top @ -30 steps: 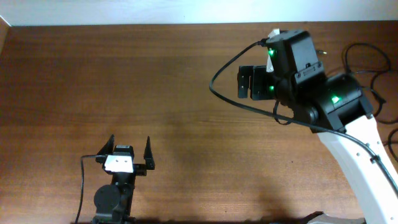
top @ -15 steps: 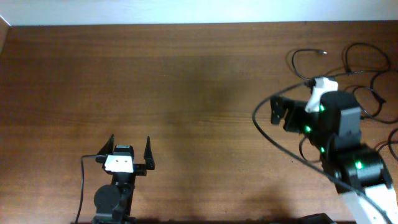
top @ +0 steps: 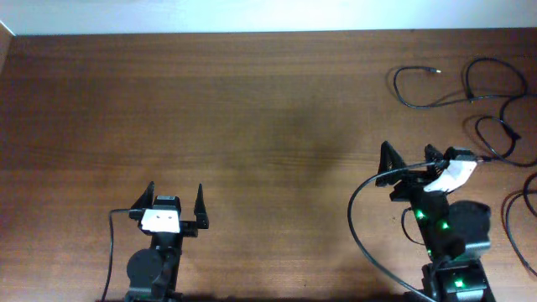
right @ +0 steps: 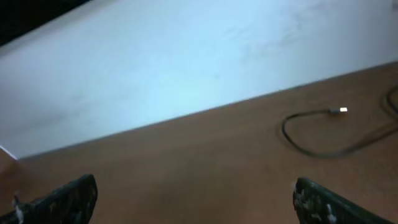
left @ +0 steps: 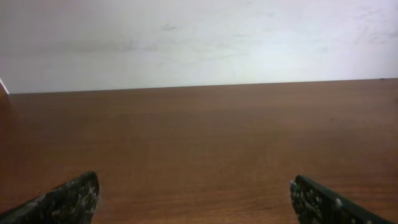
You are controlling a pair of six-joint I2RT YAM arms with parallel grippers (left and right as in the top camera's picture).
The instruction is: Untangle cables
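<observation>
Thin black cables (top: 470, 88) lie in loose loops at the table's far right corner. One strand curls to the left and ends in a small plug (top: 435, 71). That same looped cable (right: 311, 146) and its plug (right: 341, 110) show in the right wrist view, ahead and to the right. My right gripper (top: 409, 155) hovers open near the front right, short of the cables, with nothing between its fingers. Near the front left my left gripper (top: 176, 195) is open and empty. Its wrist view shows only bare wood between the fingers (left: 68, 200).
A wooden table (top: 252, 117) runs to a white wall (left: 199, 37) at the back. Another cable strand (top: 513, 214) loops at the right edge beside my right arm. Thick black arm cables (top: 361, 226) hang by each arm.
My right arm has pulled back from over the far right of the table to the front right, uncovering the cables. The left arm has not moved.
</observation>
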